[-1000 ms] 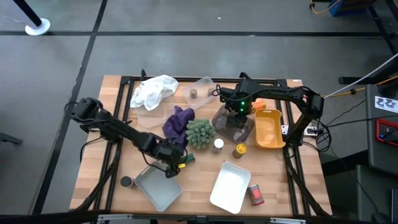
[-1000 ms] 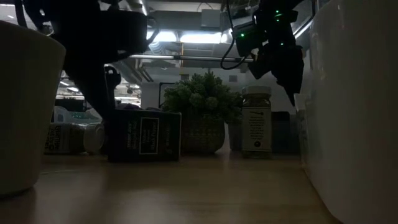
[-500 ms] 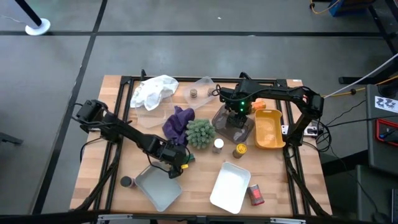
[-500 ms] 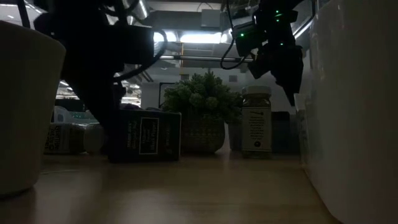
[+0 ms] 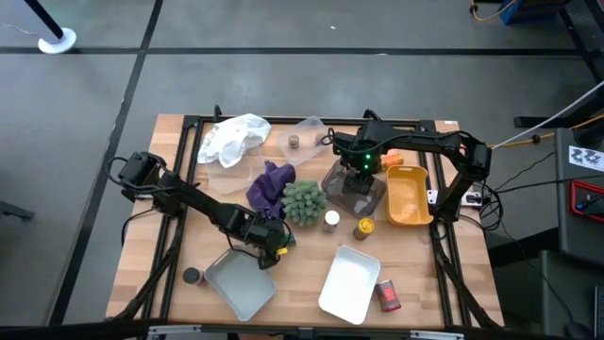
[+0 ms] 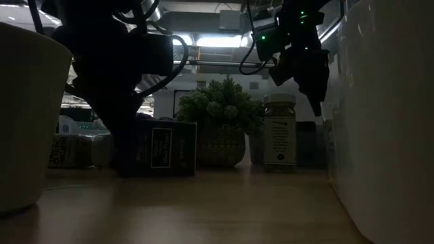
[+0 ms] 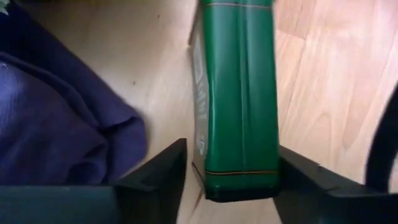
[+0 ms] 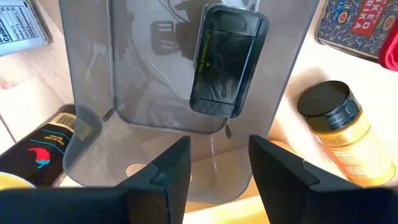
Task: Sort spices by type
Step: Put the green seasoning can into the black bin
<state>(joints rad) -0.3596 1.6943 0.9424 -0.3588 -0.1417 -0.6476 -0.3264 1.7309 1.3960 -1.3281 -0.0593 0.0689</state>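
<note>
Left gripper [image 7: 239, 180]: low at the front-left of the wooden table [image 5: 170, 212], just beside the crumpled purple cloth [image 5: 271, 184]; fingers [image 7: 158, 171] set either side of a dark green rectangular tin [image 7: 239, 99], pressed to its two flanks; judged a grip on the tin, tin still resting on the wood; narrow faces chosen, probably because only those fit between the fingers.
Right gripper [image 8: 217, 155]: held above the smoky translucent plastic bin [image 8: 180, 68] at the back-right; fingers parted and empty; judged waiting clear of the bin.
Bin contents: one flat black rectangular tin [image 8: 227, 59] lying inside; presumably one type already grouped.
Around the bin: amber jar with black cap [image 8: 333, 127] just beside one wall; red printed tin [image 8: 354, 22] beyond it; dark jar with red chilli label [image 8: 46, 146] at the opposite wall.
Elsewhere on table: brown-capped jar [image 5: 192, 277] just beside the white square dish [image 5: 241, 286]; red jar [image 5: 388, 296] near the second white dish [image 5: 349, 283]; white-capped clear jar [image 5: 331, 220] and yellow jar [image 5: 364, 228] near the spiky green plant [image 5: 304, 200]; yellow tray [image 5: 408, 195] at far right.
Step in hand: judged pick-up of the green tin; white dish close by as a likely destination.
Risk: slick metal sides; slip possible on lifting.
</note>
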